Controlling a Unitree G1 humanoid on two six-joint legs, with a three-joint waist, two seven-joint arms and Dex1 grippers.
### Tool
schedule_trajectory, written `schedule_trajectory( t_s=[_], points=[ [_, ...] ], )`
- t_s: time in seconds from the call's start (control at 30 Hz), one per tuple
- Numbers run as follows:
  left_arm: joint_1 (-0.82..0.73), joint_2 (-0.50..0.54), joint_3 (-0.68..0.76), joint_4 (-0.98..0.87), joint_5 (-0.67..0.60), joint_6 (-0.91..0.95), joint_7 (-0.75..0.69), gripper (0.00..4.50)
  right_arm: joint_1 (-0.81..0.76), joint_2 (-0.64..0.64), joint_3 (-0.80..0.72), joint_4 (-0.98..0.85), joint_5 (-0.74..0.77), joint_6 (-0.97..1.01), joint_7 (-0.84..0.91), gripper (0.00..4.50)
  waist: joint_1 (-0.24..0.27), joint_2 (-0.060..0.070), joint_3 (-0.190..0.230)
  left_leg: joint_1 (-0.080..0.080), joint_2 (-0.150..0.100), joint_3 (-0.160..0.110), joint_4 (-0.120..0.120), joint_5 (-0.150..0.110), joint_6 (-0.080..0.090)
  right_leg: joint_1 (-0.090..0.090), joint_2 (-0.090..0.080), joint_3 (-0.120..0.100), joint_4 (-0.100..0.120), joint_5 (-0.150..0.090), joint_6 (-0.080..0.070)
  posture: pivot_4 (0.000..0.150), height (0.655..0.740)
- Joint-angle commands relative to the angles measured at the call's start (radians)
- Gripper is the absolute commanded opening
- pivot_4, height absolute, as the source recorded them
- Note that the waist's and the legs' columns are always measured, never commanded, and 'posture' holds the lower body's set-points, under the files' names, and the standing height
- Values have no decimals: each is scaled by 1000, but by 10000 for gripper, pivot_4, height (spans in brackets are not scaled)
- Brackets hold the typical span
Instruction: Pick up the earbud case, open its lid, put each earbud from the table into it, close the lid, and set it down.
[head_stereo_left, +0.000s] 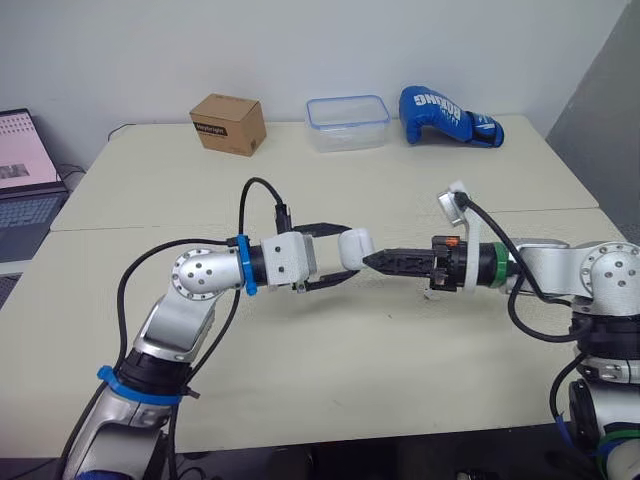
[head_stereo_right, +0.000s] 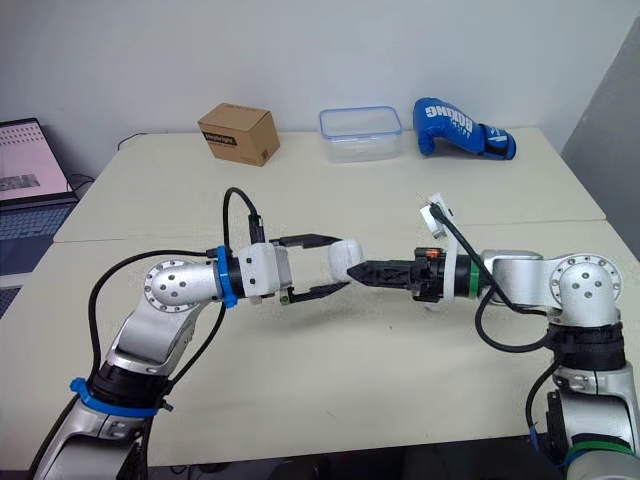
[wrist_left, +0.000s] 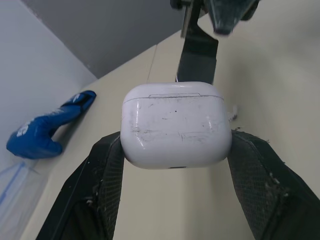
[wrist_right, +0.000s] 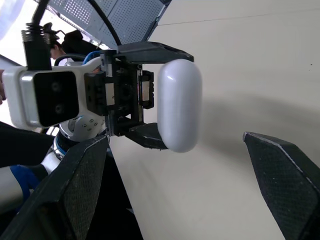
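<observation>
The white earbud case (head_stereo_left: 355, 247) is held above the table (head_stereo_left: 330, 380), lid closed, with my left gripper (head_stereo_left: 340, 254) shut on its two sides. In the left wrist view the case (wrist_left: 176, 125) sits squeezed between both black fingers (wrist_left: 107, 170). My right gripper (head_stereo_left: 372, 262) points at the case from the right, its tips right at the case's end. In the right wrist view its fingers (wrist_right: 80, 170) stand wide open on either side of the case (wrist_right: 180, 105). A small white item (head_stereo_left: 431, 293), perhaps an earbud, lies on the table under my right wrist.
Along the table's far edge stand a cardboard box (head_stereo_left: 228, 123), a clear plastic container (head_stereo_left: 348, 122) and a blue boxing glove (head_stereo_left: 448, 116). A laptop (head_stereo_left: 25, 170) sits off the table to the left.
</observation>
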Motion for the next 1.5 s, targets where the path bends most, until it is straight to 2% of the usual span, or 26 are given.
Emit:
schedule_trajectory(
  t_s=[0.03,0.27,0.37,0.43,1.07,1.2,1.33,1.37,1.5],
  points=[
    [-30,6,-9,-27,3,-25,-20,27133,-26,-5,37,1,132,-60,-76,45000,-2,0,0,0,0,0,0,0,0,0,0,0,0,0,0,1500,7307],
    [-51,2,-14,-34,7,-19,-28,27133,-23,-20,102,-17,243,-141,-160,45000,-10,0,0,0,0,-1,0,0,0,0,0,0,0,0,0,1500,7307],
    [-62,-5,-17,-27,10,-19,-25,27133,-24,-20,111,-25,244,-149,-162,39290,-15,0,0,0,0,-1,0,0,0,0,0,0,0,0,0,1500,7307],
    [-69,-11,-17,-20,13,-19,-22,27133,-26,-21,117,-30,244,-152,-161,32509,-16,0,0,0,0,-1,0,0,0,0,0,0,0,0,0,1500,7307],
    [-55,-4,-17,-23,15,-25,-34,27133,-30,-21,121,-41,244,-184,-165,32509,-18,0,0,0,0,-1,0,0,0,0,0,-1,0,0,0,1500,7307],
    [-54,-5,-17,-22,16,-24,-33,27133,-28,-21,121,-46,244,-190,-167,24087,-18,0,0,0,0,-1,0,0,0,0,0,-1,0,0,0,1500,7307],
    [-53,-6,-15,-21,17,-18,-27,27133,-25,-22,120,-51,244,-190,-166,9739,-18,0,0,0,0,-1,0,0,0,0,0,-1,0,0,0,1500,7307],
    [-52,-7,-14,-22,17,-15,-25,27133,-24,-22,119,-53,244,-190,-165,8067,-18,0,0,0,0,-1,0,0,0,0,0,-1,0,0,0,1500,7307],
    [-59,-14,-13,-24,12,7,-17,27133,-19,-21,120,-59,244,-190,-161,8143,-18,0,0,0,0,-1,0,0,0,0,0,0,0,0,0,1500,7307]
  ],
)
